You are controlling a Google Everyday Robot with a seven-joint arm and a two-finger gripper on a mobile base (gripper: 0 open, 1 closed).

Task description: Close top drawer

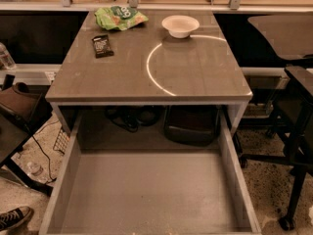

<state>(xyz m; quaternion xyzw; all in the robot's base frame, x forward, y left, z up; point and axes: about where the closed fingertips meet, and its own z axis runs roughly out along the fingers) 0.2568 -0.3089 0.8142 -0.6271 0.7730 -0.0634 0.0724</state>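
The top drawer [146,190] is a wide, deep grey box pulled far out toward me from under the grey table top [195,77]. Its grey inside fills the lower half of the camera view, and its side walls run along left and right. Its front panel and handle are below the frame's edge, out of view. The gripper is not in view.
On the table top lie a green snack bag [120,17], a dark snack bar [102,45] and a white bowl [180,25]. A bright ring of light [156,77] reflects on it. Black chairs [293,131] stand at right, a shoe [14,217] and cables at lower left.
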